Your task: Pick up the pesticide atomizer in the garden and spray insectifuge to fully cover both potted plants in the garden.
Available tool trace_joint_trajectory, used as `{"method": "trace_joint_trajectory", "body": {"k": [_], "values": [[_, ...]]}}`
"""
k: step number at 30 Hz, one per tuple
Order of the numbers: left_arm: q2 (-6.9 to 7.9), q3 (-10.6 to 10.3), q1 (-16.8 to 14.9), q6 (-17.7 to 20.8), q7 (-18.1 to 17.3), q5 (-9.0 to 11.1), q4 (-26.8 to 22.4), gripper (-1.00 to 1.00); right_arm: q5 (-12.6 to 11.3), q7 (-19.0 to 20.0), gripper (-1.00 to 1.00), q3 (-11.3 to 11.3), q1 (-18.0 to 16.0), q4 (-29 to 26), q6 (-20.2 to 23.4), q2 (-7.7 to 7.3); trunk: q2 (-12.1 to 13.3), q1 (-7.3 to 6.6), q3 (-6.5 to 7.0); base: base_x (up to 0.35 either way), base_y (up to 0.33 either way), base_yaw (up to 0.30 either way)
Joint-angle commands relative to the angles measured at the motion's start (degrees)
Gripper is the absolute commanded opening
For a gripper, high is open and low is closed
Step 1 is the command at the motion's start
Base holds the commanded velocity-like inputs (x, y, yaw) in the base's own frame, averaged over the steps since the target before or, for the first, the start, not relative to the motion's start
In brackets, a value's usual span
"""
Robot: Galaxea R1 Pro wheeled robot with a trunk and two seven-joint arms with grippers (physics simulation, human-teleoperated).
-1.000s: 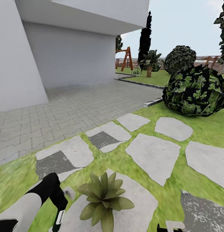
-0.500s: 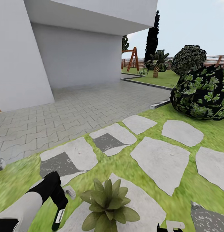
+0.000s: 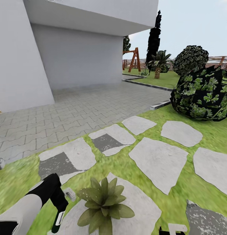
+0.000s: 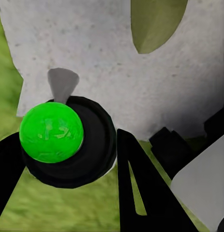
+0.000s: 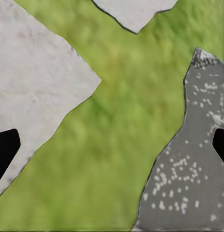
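One potted plant (image 3: 103,204), a low rosette of olive-green leaves, sits on a pale stepping stone (image 3: 139,212) in the garden lawn, close in front of me. My left gripper (image 3: 61,209) hangs just left of it, shut on the pesticide atomizer (image 4: 51,131), which has a black round body, a bright green ball top and a grey nozzle (image 3: 70,195) pointing towards the plant. One leaf tip (image 4: 155,24) shows beyond the left gripper (image 4: 68,159). My right gripper (image 5: 112,147) is open over grass and stones, holding nothing; its tips peek in at the bottom of the head view (image 3: 172,230).
Grey stepping stones (image 3: 157,161) cross the lawn ahead. A big dark leafy shrub (image 3: 200,94) stands at the right. A paved patio (image 3: 77,111) and a white building wall (image 3: 22,65) lie to the left. Far off are a wooden swing frame (image 3: 134,58), a palm (image 3: 158,63) and a slat fence (image 3: 221,60).
The whole head view has shifted, first right, then slightly back, so the camera moved. My left arm with the atomizer keeps its place in the picture. The plant stays on its stone.
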Motion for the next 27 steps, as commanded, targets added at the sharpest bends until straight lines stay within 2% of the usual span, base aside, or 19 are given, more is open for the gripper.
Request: {"method": "trace_joint_trajectory", "body": {"k": [1, 9, 19, 27], "values": [[0.09, -0.21, -0.01, 0.61, -0.33, -0.09, -0.12, -1.0, 0.62, -0.24, 1.0, -0.42, -0.05, 0.1, -0.17, -0.01, -0.03, -0.04, -0.05, -0.31, -0.057, 0.0], [0.24, -0.18, -0.01, 1.41, -0.2, -0.08, -0.16, -1.0, 0.64, -0.24, 1.0, -0.42, -0.05, 0.1, -0.17, -0.01, -0.03, -0.04, -0.05, -0.331, -0.003, 0.012], [-0.44, -0.1, -0.01, 1.49, -0.2, 0.0, -0.13, -1.0, 0.63, -0.24, 1.0, -0.42, -0.05, 0.1, -0.17, -0.01, -0.03, -0.04, -0.05, -0.337, 0.065, 0.24], [-0.53, -0.14, -0.06, 2.63, -0.17, 0.0, -0.23, -1.0, 0.72, -0.08, 1.0, -0.42, -0.05, 0.1, -0.22, -0.12, -0.03, -0.04, -0.05, -0.107, -0.193, 0.037]]}}
